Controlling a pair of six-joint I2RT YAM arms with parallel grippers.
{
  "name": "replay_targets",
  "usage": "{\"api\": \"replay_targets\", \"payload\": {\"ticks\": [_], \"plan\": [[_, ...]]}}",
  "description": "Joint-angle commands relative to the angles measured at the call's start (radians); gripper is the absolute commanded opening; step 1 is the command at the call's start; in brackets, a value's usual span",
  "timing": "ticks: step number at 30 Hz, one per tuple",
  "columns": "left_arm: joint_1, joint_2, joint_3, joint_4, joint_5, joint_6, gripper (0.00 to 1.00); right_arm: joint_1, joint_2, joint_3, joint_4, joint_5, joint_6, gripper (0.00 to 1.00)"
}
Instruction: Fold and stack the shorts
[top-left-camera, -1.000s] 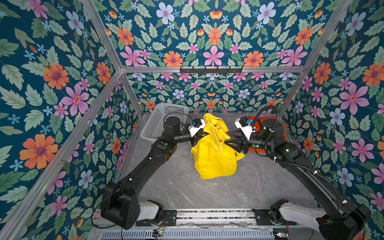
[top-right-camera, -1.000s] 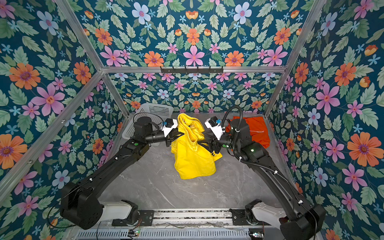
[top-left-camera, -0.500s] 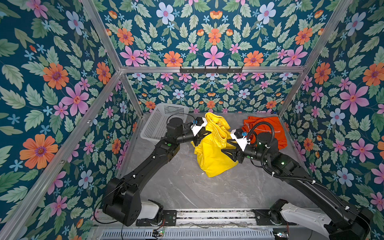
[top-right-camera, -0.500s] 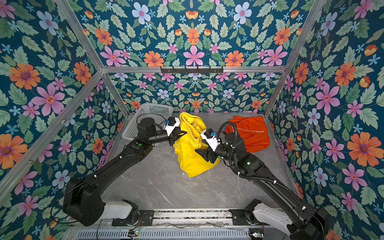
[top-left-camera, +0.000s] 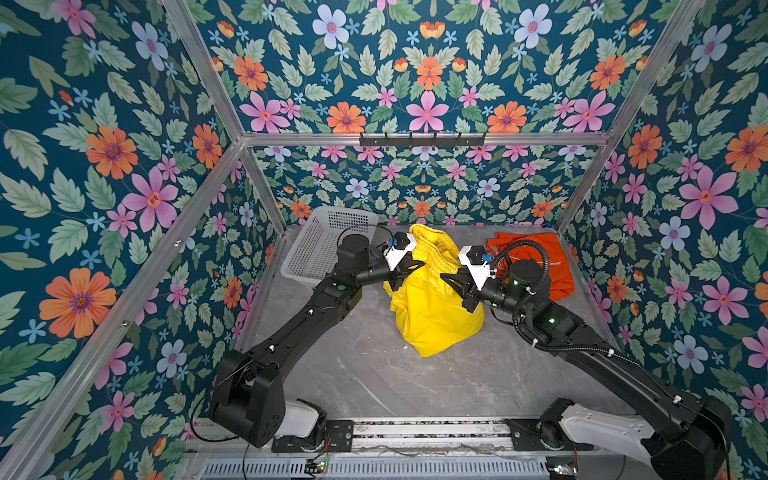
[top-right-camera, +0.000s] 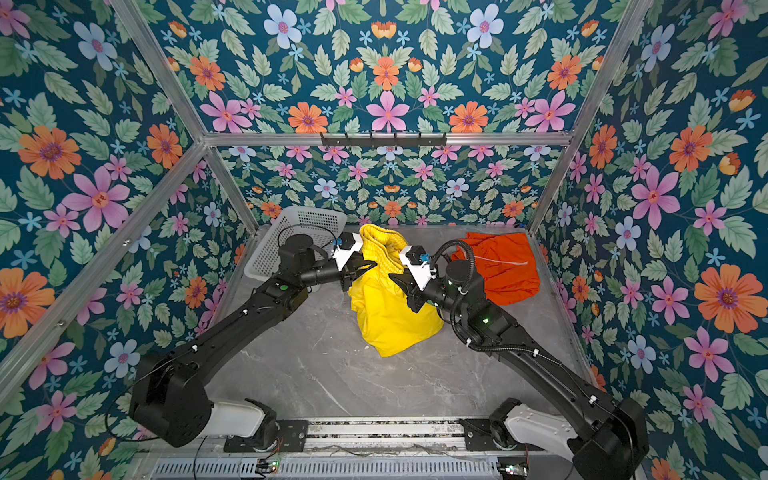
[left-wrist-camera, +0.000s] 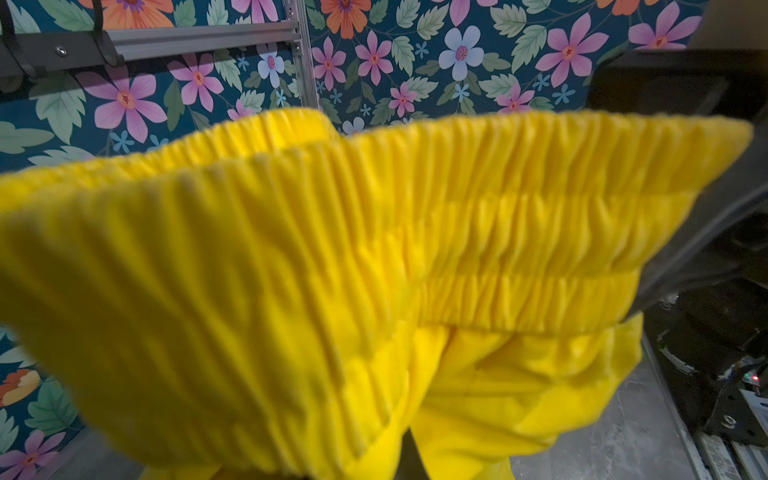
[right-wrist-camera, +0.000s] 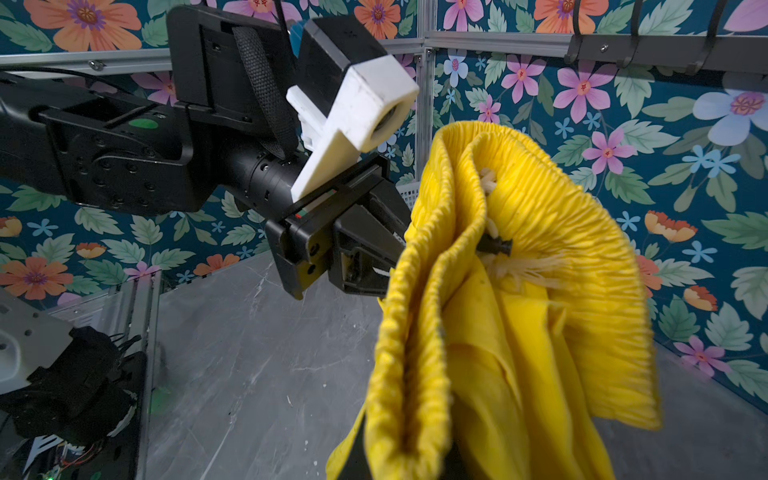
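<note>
Item, my left tool (top-left-camera: 415, 266): clenched on the gathered waistband (left-wrist-camera: 415, 228) of the yellow shorts (top-left-camera: 432, 316), holding it up above the counter (top-left-camera: 395, 382); the right wrist view shows its black fingers (right-wrist-camera: 365, 232) pinching the band's edge. Item, my right tool (top-left-camera: 448, 277): clenched as well, on the opposite side of the same yellow shorts, just below the band, facing my left tool with the fabric between us. Item, yellow shorts: lifted at the top, bunched and hanging over the middle of the counter, lower folds resting on the grey surface in both top views. Item, orange shorts (top-left-camera: 559, 270): lying crumpled at the far right corner of the counter, beyond my right tool, apart from the yellow pair. Item, white perforated basket (top-left-camera: 316, 245): far left corner, beyond my left tool
</note>
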Motion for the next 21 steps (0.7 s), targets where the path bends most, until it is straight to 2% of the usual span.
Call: {"api": "replay_targets", "payload": {"ticks": [1,3,6,11,15,21], "plan": [[0.001,0.017,0.034,-0.063,-0.150,-0.053,0.27,-0.021,-0.001,0.043,-0.058,0.041,-0.042,0.00],[0.005,0.034,0.061,-0.130,-0.261,-0.075,0.46,-0.071,0.000,0.092,-0.169,0.043,-0.050,0.00],[0.020,0.073,0.112,-0.236,-0.403,-0.115,0.55,-0.146,-0.010,0.129,-0.300,0.036,-0.048,0.00],[0.065,0.166,0.181,-0.364,-0.550,-0.242,0.63,-0.170,-0.032,0.090,-0.420,0.007,-0.130,0.00],[0.119,0.297,0.280,-0.507,-0.678,-0.328,0.65,-0.170,-0.040,0.044,-0.414,-0.083,-0.101,0.00],[0.173,0.503,0.452,-0.652,-0.789,-0.351,0.68,-0.170,-0.044,-0.003,-0.356,-0.133,-0.045,0.00]]}}
